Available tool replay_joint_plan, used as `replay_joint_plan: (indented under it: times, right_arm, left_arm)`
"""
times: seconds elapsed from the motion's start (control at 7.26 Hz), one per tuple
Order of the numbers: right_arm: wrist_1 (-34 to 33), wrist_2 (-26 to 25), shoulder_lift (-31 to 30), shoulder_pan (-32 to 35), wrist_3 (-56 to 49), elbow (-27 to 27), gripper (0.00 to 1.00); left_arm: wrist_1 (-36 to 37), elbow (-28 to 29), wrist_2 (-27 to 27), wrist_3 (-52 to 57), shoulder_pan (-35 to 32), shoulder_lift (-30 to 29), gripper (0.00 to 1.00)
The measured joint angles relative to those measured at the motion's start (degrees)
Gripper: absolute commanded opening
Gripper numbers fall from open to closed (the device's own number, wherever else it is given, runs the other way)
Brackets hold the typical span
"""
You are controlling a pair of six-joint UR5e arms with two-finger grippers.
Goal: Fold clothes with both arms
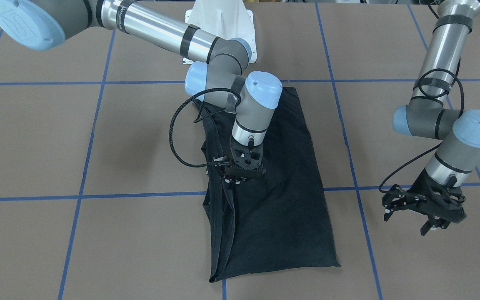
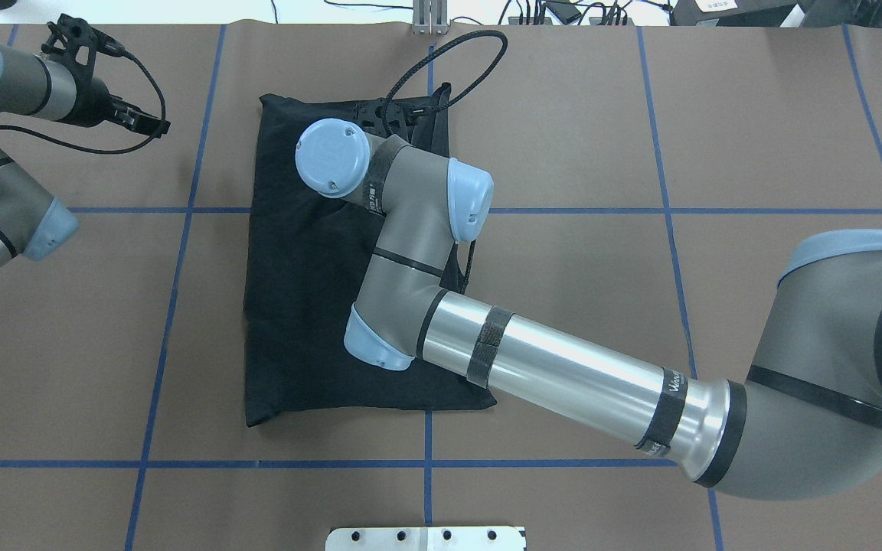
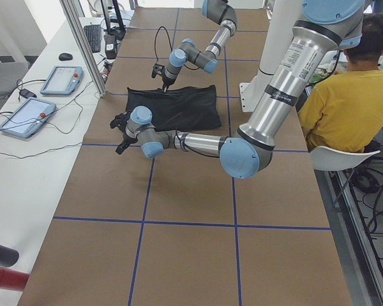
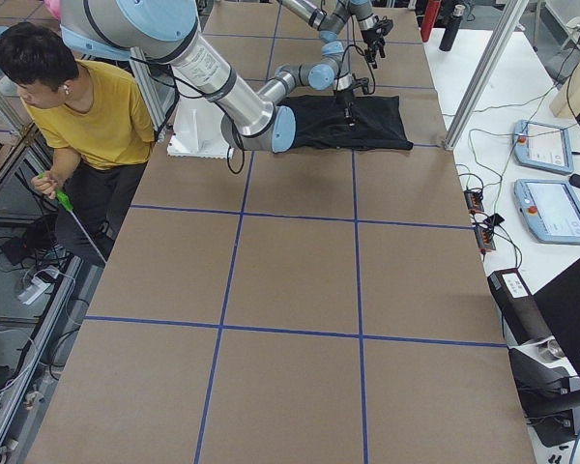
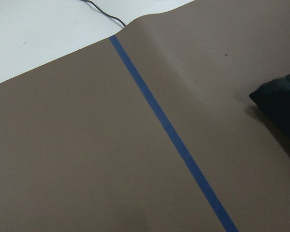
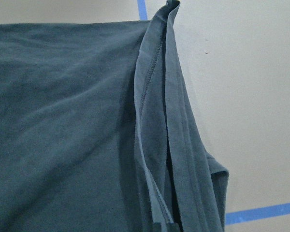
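The black shirt [image 1: 290,200] lies in the middle of the front-facing view, folded into a long, slightly skewed rectangle with its print hidden. It is flat on the table [image 1: 36,146], whose matte brown paper-like cover is crossed by a grid of blue tape [image 1: 140,195]. The cloth looks soft and faintly creased. Along its left side in that view several thin layers stack into narrow ridges, and the right wrist view shows stitched hems [image 6: 159,145] there.

The right gripper [image 1: 232,175] points down at a tilt onto that layered edge, in the centre of the frame. Its black fingers are low against the cloth, and I cannot tell whether they pinch any of it.

The left gripper [image 1: 411,216] hangs at the lower right of the frame, well apart from the shirt, its ribbed black fingers spread wide with nothing between them. The left wrist view shows one rounded black corner of the shirt at its right edge.
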Motion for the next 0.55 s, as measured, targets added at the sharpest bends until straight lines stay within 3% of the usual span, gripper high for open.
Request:
replay_joint_plan:
  times: [0.55]
  right_arm:
    - [-0.07,-0.06,0.12,-0.07,0.57,-0.7,0.36]
  left_arm:
    - [0.0,0.06,0.0,0.06,-0.03,0.0,1.0]
